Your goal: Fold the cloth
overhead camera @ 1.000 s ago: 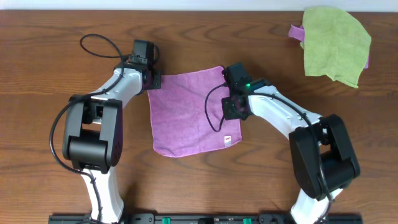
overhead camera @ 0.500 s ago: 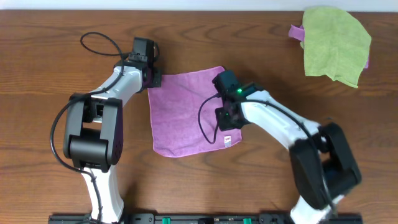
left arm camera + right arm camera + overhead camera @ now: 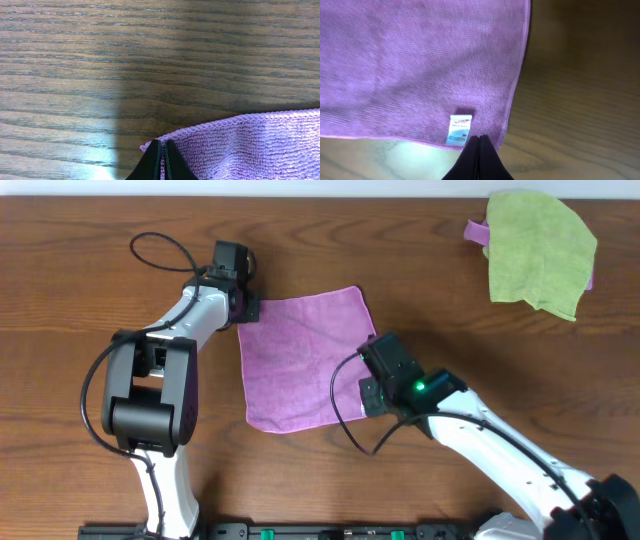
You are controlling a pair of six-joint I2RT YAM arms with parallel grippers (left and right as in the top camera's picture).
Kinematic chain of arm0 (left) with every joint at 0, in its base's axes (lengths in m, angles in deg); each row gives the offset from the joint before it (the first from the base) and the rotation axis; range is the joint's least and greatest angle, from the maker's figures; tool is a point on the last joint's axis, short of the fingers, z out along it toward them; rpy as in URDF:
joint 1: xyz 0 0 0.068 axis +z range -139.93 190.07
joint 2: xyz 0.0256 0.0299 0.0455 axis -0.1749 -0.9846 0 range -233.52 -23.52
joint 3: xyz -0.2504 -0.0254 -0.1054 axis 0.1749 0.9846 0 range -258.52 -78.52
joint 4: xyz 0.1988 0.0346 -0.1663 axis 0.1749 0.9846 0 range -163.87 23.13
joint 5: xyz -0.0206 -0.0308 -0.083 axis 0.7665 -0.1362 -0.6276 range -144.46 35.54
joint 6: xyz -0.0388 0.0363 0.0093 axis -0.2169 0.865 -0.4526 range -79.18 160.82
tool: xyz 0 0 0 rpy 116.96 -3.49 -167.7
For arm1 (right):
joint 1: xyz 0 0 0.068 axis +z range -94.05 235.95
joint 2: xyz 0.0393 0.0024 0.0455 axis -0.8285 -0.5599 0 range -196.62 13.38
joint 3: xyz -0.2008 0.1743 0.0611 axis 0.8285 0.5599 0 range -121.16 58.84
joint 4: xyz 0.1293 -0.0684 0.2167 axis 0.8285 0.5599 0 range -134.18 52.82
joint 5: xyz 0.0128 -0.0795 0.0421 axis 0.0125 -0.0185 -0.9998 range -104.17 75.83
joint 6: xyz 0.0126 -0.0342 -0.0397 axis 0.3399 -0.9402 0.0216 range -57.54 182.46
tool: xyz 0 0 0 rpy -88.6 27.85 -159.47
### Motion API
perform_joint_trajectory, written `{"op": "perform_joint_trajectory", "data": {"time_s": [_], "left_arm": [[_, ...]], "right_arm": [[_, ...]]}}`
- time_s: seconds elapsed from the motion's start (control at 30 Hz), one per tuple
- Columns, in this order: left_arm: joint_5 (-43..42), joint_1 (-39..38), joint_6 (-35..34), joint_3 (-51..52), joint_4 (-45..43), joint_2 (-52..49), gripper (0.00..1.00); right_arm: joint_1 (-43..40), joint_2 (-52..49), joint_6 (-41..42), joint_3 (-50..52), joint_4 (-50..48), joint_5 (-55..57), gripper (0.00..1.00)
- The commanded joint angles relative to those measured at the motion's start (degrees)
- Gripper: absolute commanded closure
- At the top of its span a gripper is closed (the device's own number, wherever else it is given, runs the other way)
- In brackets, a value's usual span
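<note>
The cloth (image 3: 300,360) lies flat, unfolded; left tool (image 3: 163,143) and right tool (image 3: 479,138) sit closed at opposite corners, grip unclear; all folding remains.

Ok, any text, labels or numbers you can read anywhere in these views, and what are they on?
Label at the hem of the purple cloth, near its corner: a small white tag with coloured print, too blurred to read.
Green cloth and table: no writing visible in any view.
</note>
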Motion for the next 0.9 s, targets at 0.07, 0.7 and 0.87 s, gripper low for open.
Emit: {"op": "perform_joint_trajectory", "data": {"time_s": [0.07,0.7,0.87], "left_arm": [[-1.4,0.3,0.8,-1.2,0.5,-1.2,0.94],[-1.4,0.3,0.8,-1.2,0.5,-1.2,0.94],[-1.4,0.3,0.8,-1.2,0.5,-1.2,0.94]], "right_arm": [[-0.3,-1.1,1.6,1.2,-3.1,-0.4,0.99],[-0.3,-9.4,1.6,2.8,-3.9,-2.1,0.99],[-0.3,-9.4,2.3,5.0,-4.2,-1.2,0.98]]}}
